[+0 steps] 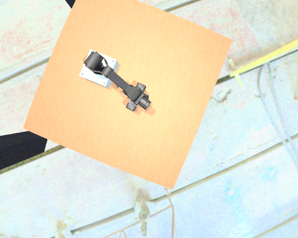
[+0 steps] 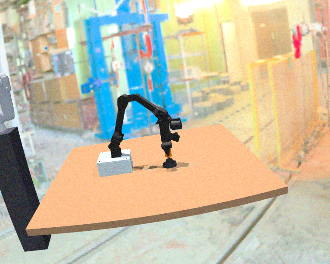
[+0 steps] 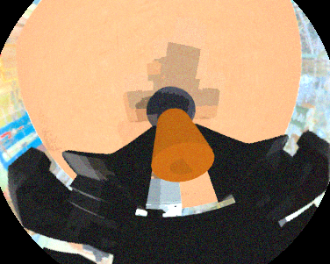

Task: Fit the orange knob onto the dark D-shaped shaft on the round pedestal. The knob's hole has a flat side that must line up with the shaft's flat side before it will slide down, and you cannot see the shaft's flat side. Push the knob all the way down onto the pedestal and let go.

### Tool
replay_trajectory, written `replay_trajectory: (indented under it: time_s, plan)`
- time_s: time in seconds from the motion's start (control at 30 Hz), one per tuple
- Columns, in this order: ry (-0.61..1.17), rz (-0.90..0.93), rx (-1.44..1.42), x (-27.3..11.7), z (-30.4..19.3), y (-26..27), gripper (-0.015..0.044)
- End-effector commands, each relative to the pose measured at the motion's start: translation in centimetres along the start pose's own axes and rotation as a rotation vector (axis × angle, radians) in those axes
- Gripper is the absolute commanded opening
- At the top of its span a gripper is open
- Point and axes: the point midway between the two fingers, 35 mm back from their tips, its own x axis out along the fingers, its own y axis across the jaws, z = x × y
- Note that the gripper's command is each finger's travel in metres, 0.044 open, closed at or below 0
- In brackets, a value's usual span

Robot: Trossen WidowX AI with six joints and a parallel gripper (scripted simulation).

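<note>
On the pale orange tabletop (image 1: pixel 175 76) (image 2: pixel 153 196) (image 3: pixel 98 39), tool (image 2: pixel 168 153) (image 3: pixel 175 128) clamped on the upright orange knob (image 2: pixel 170 152) (image 3: pixel 182 144), long axis vertical above the round pedestal (image 2: pixel 169 164) (image 3: pixel 170 96).

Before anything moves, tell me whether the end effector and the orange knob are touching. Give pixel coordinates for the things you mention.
Touching. The wrist view shows the orange knob (image 2: pixel 170 152) (image 3: pixel 182 141) clamped between the fingers of the end effector (image 1: pixel 135 97) (image 2: pixel 167 155) (image 3: pixel 175 128), both sides meeting it.

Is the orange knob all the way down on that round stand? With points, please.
No, the orange knob (image 2: pixel 170 153) (image 3: pixel 182 150) sits above the pedestal (image 2: pixel 169 165) (image 3: pixel 154 110); a gap shows.

The hand hides the pedestal (image 3: pixel 153 109)'s near edge (the shaft's flat side, too, is unseen).
</note>
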Motion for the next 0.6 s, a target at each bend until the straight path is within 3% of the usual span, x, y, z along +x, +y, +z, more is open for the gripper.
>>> replay_trajectory:
  time_s: [0.0,0.57]
  plan:
    - [-0.007,-0.002,0.014,0.01,0.46,-0.09,0.0000]
    - [-0.007,-0.002,0.014,-0.23,0.43,-0.10,0.0000]
